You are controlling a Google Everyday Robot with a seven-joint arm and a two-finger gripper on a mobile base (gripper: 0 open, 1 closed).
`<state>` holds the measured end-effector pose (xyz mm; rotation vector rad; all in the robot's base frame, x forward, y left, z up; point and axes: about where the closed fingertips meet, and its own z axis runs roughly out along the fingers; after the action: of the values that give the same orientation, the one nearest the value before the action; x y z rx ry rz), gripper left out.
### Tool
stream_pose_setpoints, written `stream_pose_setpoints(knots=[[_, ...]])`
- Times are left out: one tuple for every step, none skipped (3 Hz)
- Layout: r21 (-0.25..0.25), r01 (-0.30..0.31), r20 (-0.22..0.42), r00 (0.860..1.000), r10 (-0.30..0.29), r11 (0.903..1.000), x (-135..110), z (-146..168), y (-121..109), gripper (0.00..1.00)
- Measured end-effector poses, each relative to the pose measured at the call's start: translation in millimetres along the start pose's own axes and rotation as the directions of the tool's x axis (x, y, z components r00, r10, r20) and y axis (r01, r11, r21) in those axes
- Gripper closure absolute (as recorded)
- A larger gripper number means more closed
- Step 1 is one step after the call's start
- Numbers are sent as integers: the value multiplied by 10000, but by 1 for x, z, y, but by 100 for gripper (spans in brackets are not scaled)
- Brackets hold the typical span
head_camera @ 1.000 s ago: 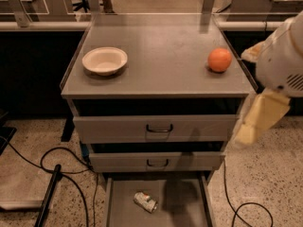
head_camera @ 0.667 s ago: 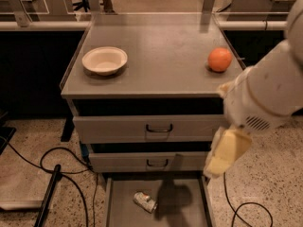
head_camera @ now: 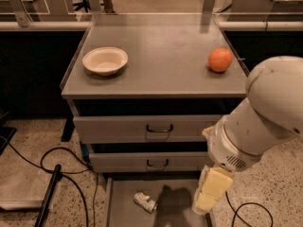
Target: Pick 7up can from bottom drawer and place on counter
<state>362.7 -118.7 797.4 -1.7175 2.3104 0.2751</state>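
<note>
One wide, flat grey table [head_camera: 161, 56], the top of a metal drawer cabinet, fills the upper middle of the frame. The robot's bulky white arm [head_camera: 265, 117] comes in from the right edge and slopes down toward the lower left. Below the table top sit two closed grey drawers with dark handles, the upper [head_camera: 118, 129] and the lower [head_camera: 123, 162]. Under them the handle-less grey bottom drawer [head_camera: 128, 216] stands pulled open at the lower edge of the frame, its flat floor showing.

A shallow round cream bowl [head_camera: 105, 60] rests on the table's left half, well apart from a round orange fruit [head_camera: 220, 59] near its right edge.

The cream-yellow tool [head_camera: 202, 206] hangs at the arm's end over the right side of the open bottom drawer, holding nothing; how far open it is I cannot tell. It casts a dark shadow [head_camera: 173, 205] on the drawer floor.

The small silvery-white and green 7up can [head_camera: 145, 202] lies on its side on the drawer floor, left of the shadow and apart from the tool.
</note>
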Motion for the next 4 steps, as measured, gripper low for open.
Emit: stream_pose_setpoints(knots=[[-317, -86, 165, 9998, 91, 9995, 2, 10, 4, 0], [-1455, -925, 632, 9927, 1026, 9850, 18, 70, 22, 0], [-2335, -1786, 740, 9769, 2006, 9558, 45, 139, 33, 0], [-3244, -2551, 712, 9536, 2925, 9109, 62, 187, 40, 0]])
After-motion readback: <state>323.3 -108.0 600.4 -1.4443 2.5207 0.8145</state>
